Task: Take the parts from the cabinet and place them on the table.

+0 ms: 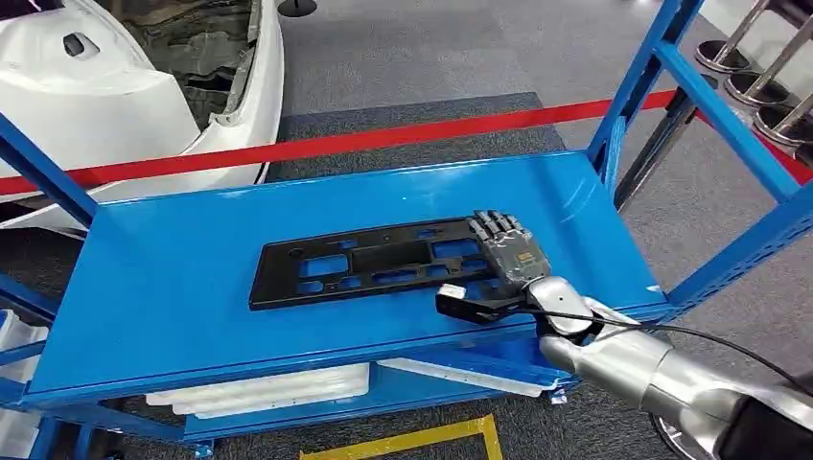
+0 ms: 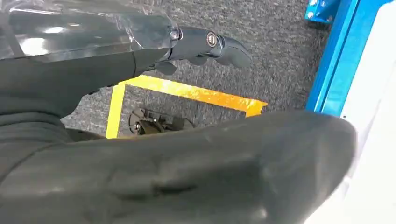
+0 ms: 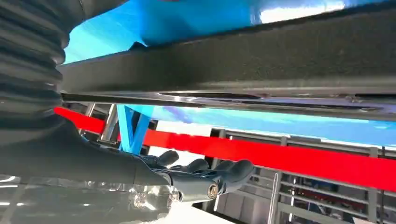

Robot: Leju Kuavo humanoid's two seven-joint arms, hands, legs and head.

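Observation:
A flat black plastic part [image 1: 364, 264] with several cut-outs lies on the top shelf of the blue cabinet [image 1: 173, 287]. My right hand [image 1: 503, 264] rests on the part's right end, fingers stretched flat over it and thumb spread out along its near edge. The part lies flat on the shelf. In the right wrist view the dark fingers [image 3: 201, 179] are extended, with open space between them and the thumb. My left hand [image 2: 201, 44] hangs over the grey floor with its fingers out, holding nothing.
White parts [image 1: 259, 388] lie on the lower shelf. Blue uprights [image 1: 709, 96] rise at the cabinet's right. A red barrier tape [image 1: 383, 139] runs behind it, with a white car body [image 1: 125, 86] at the back left. Yellow floor tape [image 1: 412, 441] marks the near floor.

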